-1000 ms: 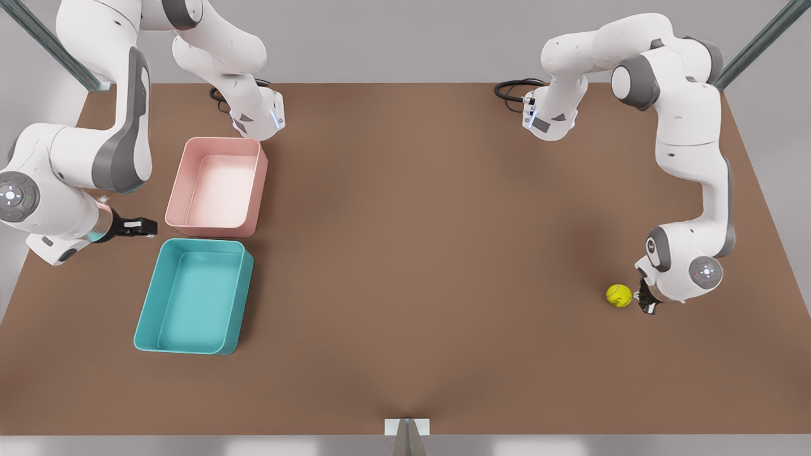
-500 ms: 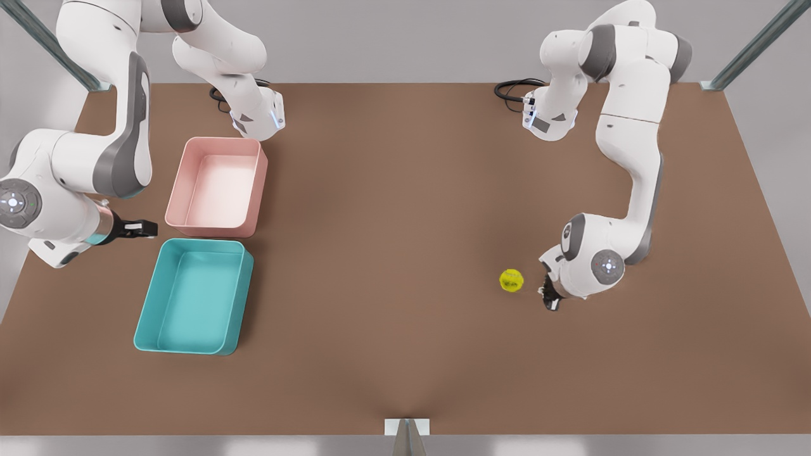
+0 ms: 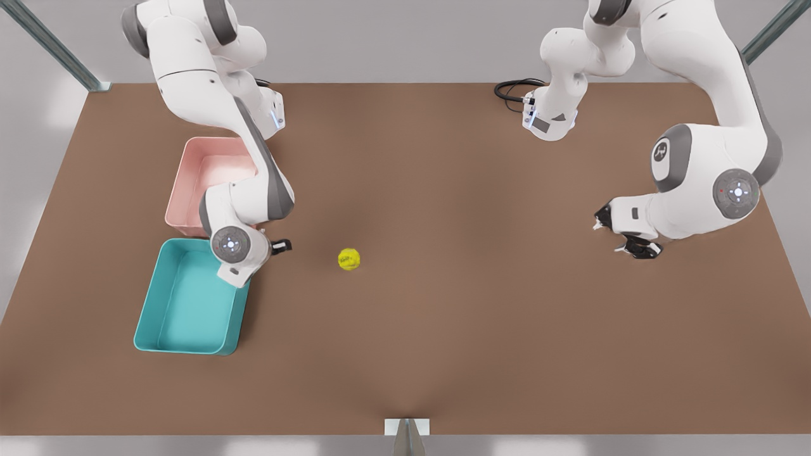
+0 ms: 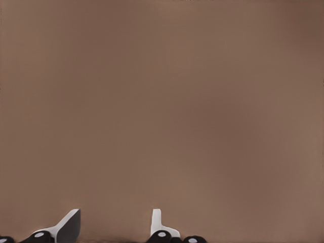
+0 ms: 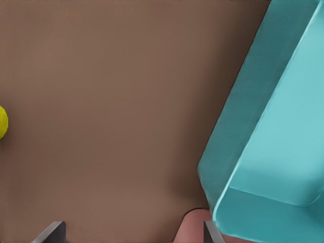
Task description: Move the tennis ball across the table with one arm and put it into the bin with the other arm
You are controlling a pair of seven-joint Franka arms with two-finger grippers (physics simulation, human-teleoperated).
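On the brown worktop point(image 3: 443, 329), the tennis ball point(image 3: 349, 259) lies free in the open, left of centre in the front view, near the two trays but touching neither. The crossing therefore looks largely done, while the pick-up and the drop into a bin are both left to do.

The right tool point(image 3: 280, 246), on the arm at the front view's left, hangs low just beside the near corner of the teal bin point(image 3: 190, 297) and points toward the ball. In its wrist view the fingers stand well apart with nothing between them, the ball point(image 5: 2, 121) sits at the picture's edge, and the teal bin point(image 5: 263, 126) is close by. The pink bin point(image 3: 190, 183) stands behind, partly covered by that arm.

The left tool point(image 3: 624, 235), at the front view's right, is well apart from the ball; its wrist view shows spread, empty fingers point(image 4: 68, 228) over bare worktop.

Against the earlier frames, the ball has travelled from the front view's right to its present spot. The left arm, then directly behind the ball, has drawn back and lifted. The right arm has swung in from beyond the trays to meet the ball.
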